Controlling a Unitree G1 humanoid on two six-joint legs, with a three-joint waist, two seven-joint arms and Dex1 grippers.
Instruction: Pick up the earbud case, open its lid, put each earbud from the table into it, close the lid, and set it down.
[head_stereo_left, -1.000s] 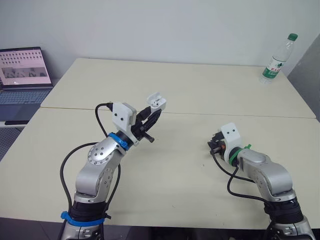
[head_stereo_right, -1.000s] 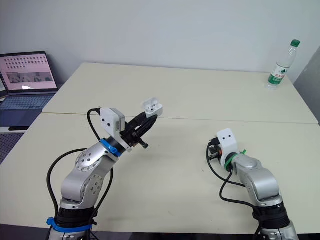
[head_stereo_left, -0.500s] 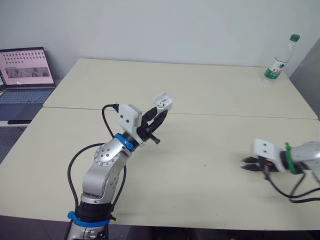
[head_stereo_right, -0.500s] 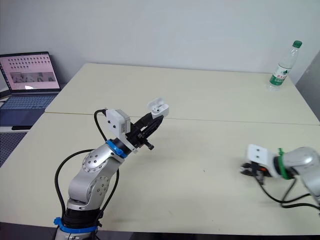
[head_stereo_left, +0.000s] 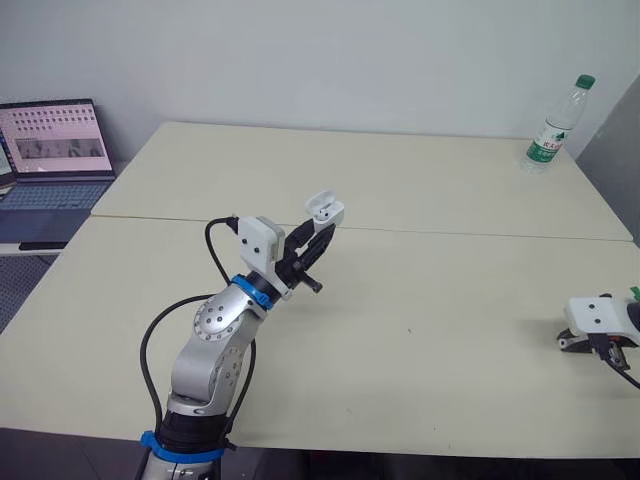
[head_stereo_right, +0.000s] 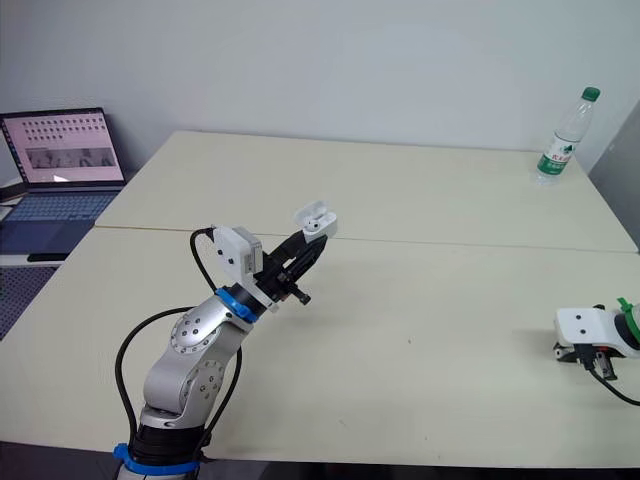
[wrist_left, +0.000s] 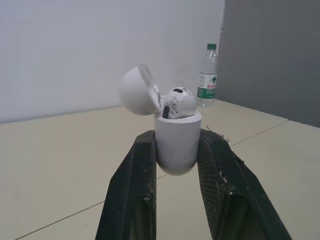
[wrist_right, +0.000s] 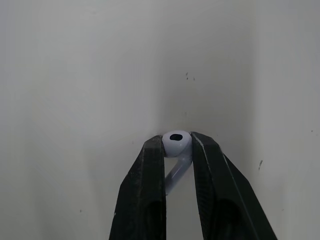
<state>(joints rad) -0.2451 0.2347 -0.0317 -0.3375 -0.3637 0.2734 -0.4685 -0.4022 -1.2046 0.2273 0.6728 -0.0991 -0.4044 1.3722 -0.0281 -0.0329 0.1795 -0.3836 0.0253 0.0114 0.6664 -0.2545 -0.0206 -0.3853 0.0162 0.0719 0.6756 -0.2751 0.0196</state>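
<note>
Laptop (head_stereo_left: 50, 150) sat at 10 o'clock, beyond table (head_stereo_left: 420, 190) edge. Left gripper (head_stereo_left: 318, 232) was raised left of table centre, fingers clamped on earbud case (head_stereo_left: 322, 208). Case lid stood hinged open, seated earbud (wrist_left: 179, 102) inside. Right gripper (wrist_right: 177, 147) was low at 4 o'clock, pinched narrow on loose earbud (wrist_right: 175, 141). Bottle (head_stereo_left: 553, 125) stood upright at 2 o'clock corner.

A plain white wall (head_stereo_left: 300, 50) is rising behind two pale tables (head_stereo_left: 450, 190) sitting edge to edge, an open laptop (head_stereo_left: 55, 150) glowing at left, a water bottle (head_stereo_left: 556, 122) standing far right.
</note>
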